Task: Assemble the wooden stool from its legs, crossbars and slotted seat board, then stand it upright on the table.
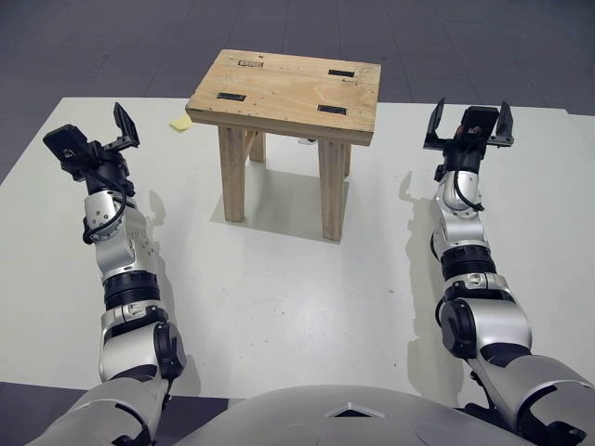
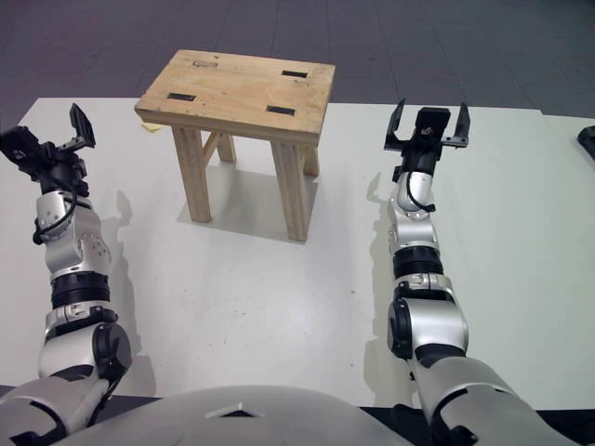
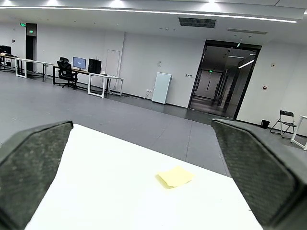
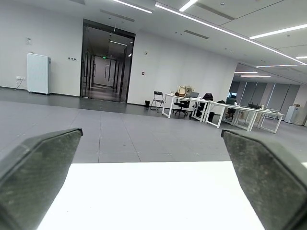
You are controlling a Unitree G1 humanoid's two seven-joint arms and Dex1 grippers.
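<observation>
Here, the wooden stool (image 1: 234,177) is standing upright on the white table (image 1: 279,307), slotted seat board (image 1: 284,93) uppermost. The left gripper (image 1: 91,130) and the right gripper (image 1: 471,108) are hovering on either side, well apart from it, both with fingers spread wide and holding nothing. A yellow note (image 1: 181,122) is lying near the stool's left.

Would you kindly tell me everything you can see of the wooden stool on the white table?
The light, unpainted wooden stool stands upright and assembled near the far middle of the white table. Its rectangular seat board looks like pale plywood and has four slots, one near each corner. Square-section legs carry it; the bracing beneath is mostly hidden. Only the table touches it.
</observation>
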